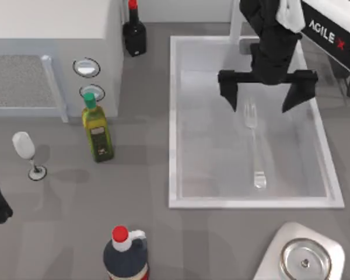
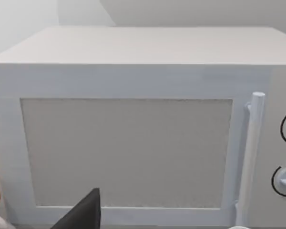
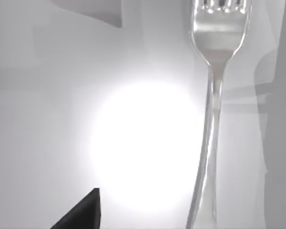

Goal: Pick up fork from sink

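Top view slanting down over the table; left wrist close on microwave, right wrist on sink floor.

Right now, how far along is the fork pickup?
Done: the right gripper is in position above the sink, fingers open wide and straddling the tine end of the fork. In hand: nothing yet; the fork lies flat on the basin floor, ungrasped. Left: descend, close on the fork and lift it out. The left arm is parked at the table's left edge, facing the microwave.
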